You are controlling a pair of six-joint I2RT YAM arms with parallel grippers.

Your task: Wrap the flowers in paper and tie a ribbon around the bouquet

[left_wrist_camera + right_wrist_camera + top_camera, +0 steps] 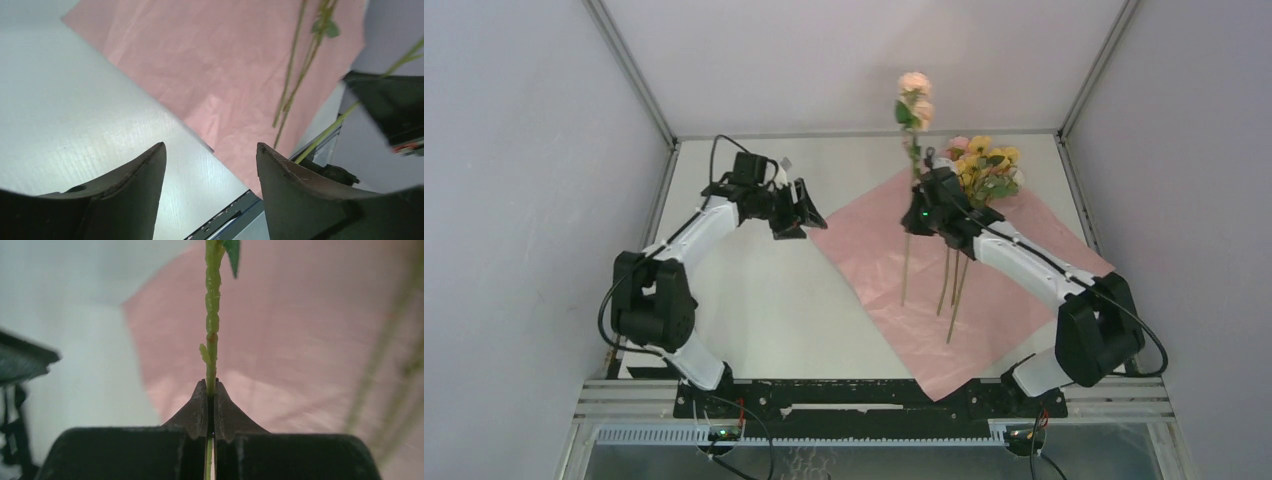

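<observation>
The pinkish-lilac paper [864, 245] lies flat on the table's right half. Yellow, pink and white flowers [986, 165] rest on its far corner, their stems [954, 290] running toward me. My right gripper [917, 212] is shut on the green stem [212, 330] of one pink flower [914, 92], held upright above the paper [310, 335]. My left gripper [807, 215] hovers just off the paper's left edge, open and with nothing between its fingers [145, 172]. In the left wrist view the paper [215, 65] and lying stems [294, 75] show beyond it. The ribbon is out of view.
White walls and a metal frame [639, 85] enclose the white table [754, 300]. A black rail [864, 395] runs along the near edge between the arm bases. The right arm's black wrist [390, 102] sits close to the left gripper's right side.
</observation>
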